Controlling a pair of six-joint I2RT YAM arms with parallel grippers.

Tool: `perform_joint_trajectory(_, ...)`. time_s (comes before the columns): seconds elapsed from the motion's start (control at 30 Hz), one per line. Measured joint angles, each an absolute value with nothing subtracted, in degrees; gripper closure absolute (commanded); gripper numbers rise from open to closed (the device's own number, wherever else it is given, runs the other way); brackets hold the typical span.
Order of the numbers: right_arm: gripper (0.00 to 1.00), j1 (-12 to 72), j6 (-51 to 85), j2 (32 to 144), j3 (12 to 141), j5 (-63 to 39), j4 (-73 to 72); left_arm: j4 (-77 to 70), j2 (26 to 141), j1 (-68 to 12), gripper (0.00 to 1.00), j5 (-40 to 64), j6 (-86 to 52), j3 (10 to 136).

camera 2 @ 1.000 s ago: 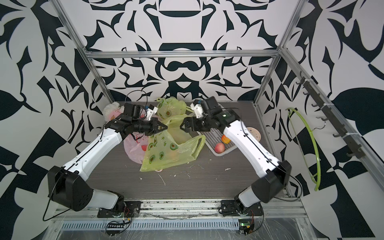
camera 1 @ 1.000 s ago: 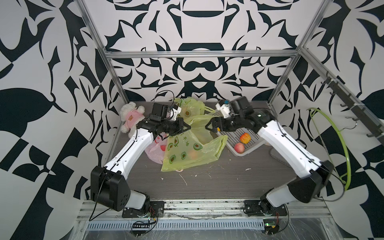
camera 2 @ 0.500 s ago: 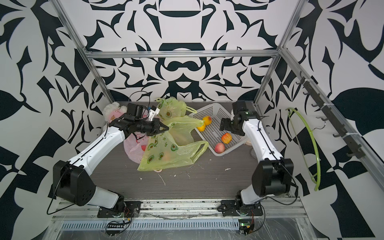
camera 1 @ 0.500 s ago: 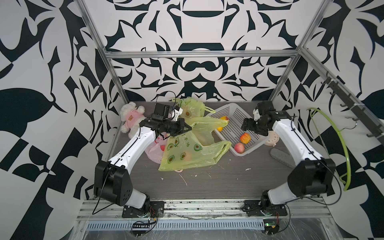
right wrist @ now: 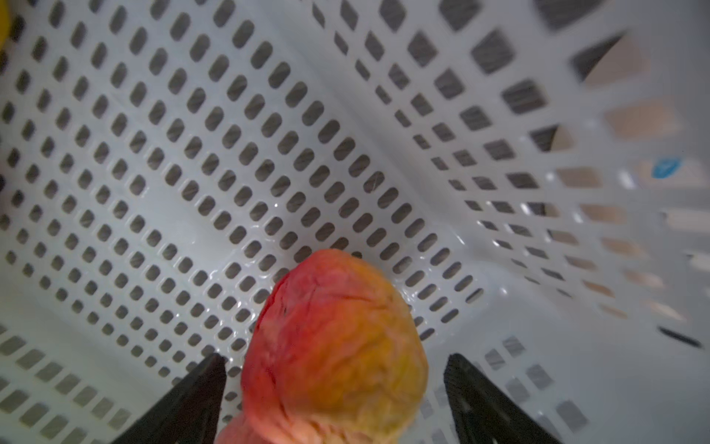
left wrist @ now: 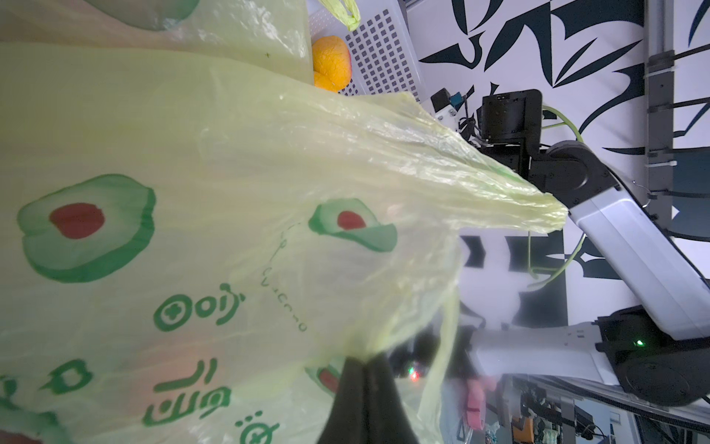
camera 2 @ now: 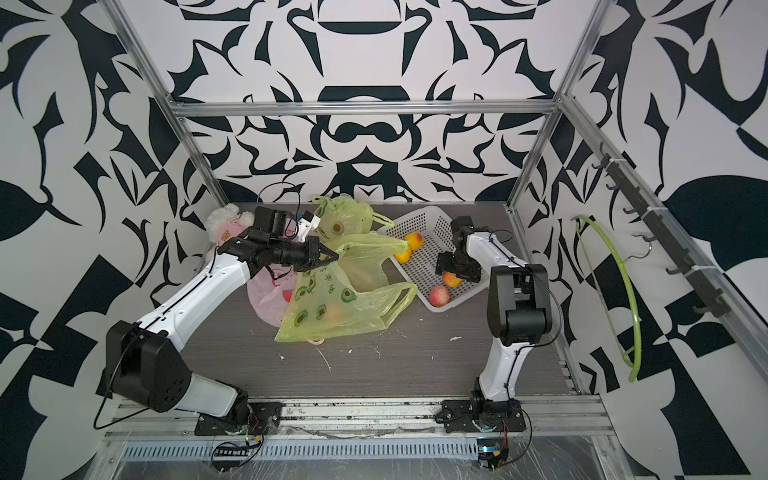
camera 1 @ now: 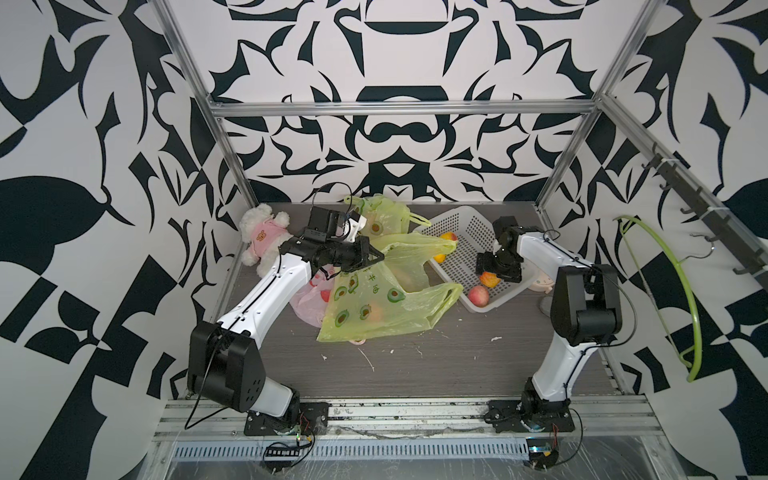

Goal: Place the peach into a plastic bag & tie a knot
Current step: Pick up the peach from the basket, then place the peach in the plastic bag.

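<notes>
We've got our right claw (right wrist: 336, 357) spread around the wrinkly round peach (right wrist: 330, 319) in the perforated white basket (right wrist: 192, 153), 2 o'clock from the crinkly yellow-green bag (camera 1: 374, 307) that our left claw (camera 1: 379, 258) pinches.

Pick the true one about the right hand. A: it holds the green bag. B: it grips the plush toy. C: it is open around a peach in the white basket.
C: the right wrist view shows the right hand with fingers apart on either side of the peach, inside the white basket.
</notes>
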State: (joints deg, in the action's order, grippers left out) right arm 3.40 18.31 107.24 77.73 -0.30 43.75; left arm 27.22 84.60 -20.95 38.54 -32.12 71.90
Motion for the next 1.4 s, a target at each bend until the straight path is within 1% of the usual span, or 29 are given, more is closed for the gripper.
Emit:
perform_joint_trajectory(0.03,0.24,3.4,18.3,107.6,77.7,-0.4,43.5,27.2,84.6,-20.9,1.00,38.5,-32.1,71.8)
perform_joint_trajectory(0.17,0.52,3.4,18.7,108.7,78.4,-1.3,43.1,27.2,84.6,-20.9,1.00,38.6,-32.1,71.7)
perform_joint_trajectory(0.2,0.56,3.5,19.0,108.4,78.5,-1.6,42.9,27.2,84.6,-20.9,1.00,38.6,-32.1,71.7)
perform_joint_trajectory(0.27,0.62,3.7,19.5,107.2,78.5,-2.5,42.5,27.2,84.6,-20.9,1.00,38.6,-32.1,71.7)
perform_joint_trajectory(0.33,0.64,4.3,19.8,105.0,78.5,-3.5,42.5,27.2,84.5,-20.9,1.00,38.6,-32.1,71.7)
perform_joint_trajectory(0.43,0.65,7.6,20.4,98.5,78.4,-5.4,43.1,27.2,84.4,-20.9,1.00,38.5,-32.1,71.7)
perform_joint_trajectory(0.57,0.67,15.4,21.2,88.1,78.8,-9.3,44.8,27.2,84.4,-20.9,1.00,38.3,-32.2,71.7)
perform_joint_trajectory(0.7,0.68,22.3,22.2,82.4,79.1,-14.5,47.7,27.2,84.4,-20.9,1.00,38.2,-32.2,71.7)
perform_joint_trajectory(0.9,0.67,28.6,25.0,82.7,79.3,-20.8,48.7,27.2,84.4,-20.9,1.00,37.9,-32.2,71.7)
perform_joint_trajectory(1.0,0.62,30.9,26.5,86.1,81.3,-22.2,47.7,27.2,84.4,-20.9,1.00,37.9,-32.3,71.7)
perform_joint_trajectory(1.03,0.59,31.5,27.2,87.9,82.3,-22.5,47.1,27.2,84.3,-20.9,1.00,37.9,-32.4,71.7)
perform_joint_trajectory(1.17,0.38,34.2,29.1,96.9,89.6,-22.3,45.6,27.2,83.5,-20.9,1.00,37.9,-32.9,71.6)
perform_joint_trajectory(1.23,0.31,35.2,29.1,101.1,94.0,-22.1,45.5,27.1,82.9,-20.9,1.00,37.7,-33.1,71.5)
perform_joint_trajectory(1.3,0.26,35.9,29.1,103.6,96.5,-22.1,44.8,26.7,82.5,-20.9,1.00,37.7,-33.3,71.2)
perform_joint_trajectory(1.4,0.23,36.3,28.4,103.4,96.7,-21.9,45.6,26.2,82.5,-20.9,1.00,37.5,-33.7,71.0)
